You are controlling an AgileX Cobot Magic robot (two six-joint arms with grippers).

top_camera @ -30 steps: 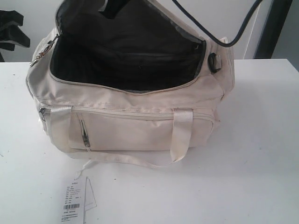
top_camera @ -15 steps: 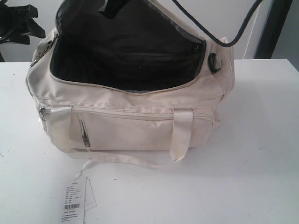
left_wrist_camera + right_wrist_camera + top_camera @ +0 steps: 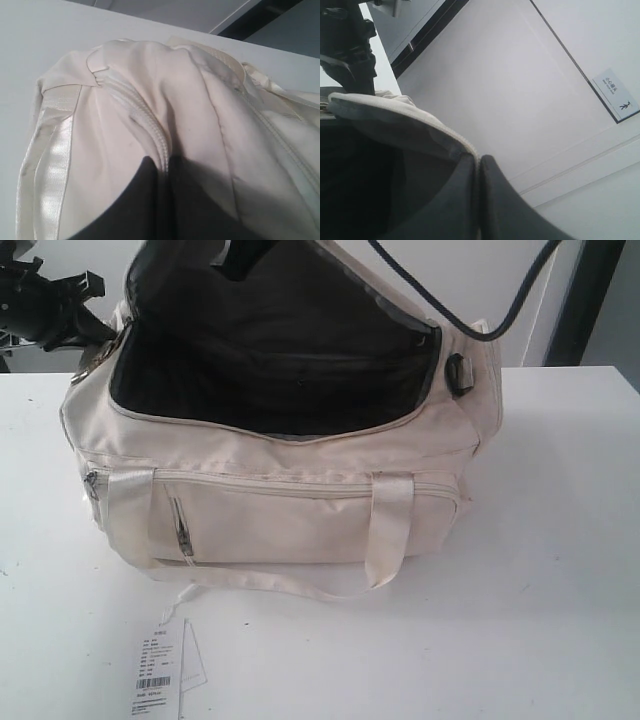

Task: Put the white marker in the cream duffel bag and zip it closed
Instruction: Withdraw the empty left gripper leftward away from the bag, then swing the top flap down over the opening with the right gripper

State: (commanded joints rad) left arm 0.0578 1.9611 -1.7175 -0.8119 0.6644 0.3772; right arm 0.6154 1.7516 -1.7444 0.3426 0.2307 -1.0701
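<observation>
The cream duffel bag (image 3: 300, 515) is set on the white bench (image 3: 560, 540), with its front zip pocket (image 3: 300, 486) and webbing handles (image 3: 388, 525) turned toward the exterior camera. Its main opening is spread wide, so the black lining (image 3: 270, 370) is exposed. The rear rim is held up above the opening by the right claw (image 3: 479, 156), whose fingers are pressed together on the cream edge. At the bag's left end the left claw (image 3: 167, 164) is seen narrowed to a slit, and the zip seam (image 3: 145, 120) is pinched between its dark fingers (image 3: 140, 205). A white paper tag (image 3: 163, 665) with a barcode is laid flat on the bench in front of the bag, tied to it by a thin cord. Where the white marker lies cannot be told, as it is not made out in any view.
</observation>
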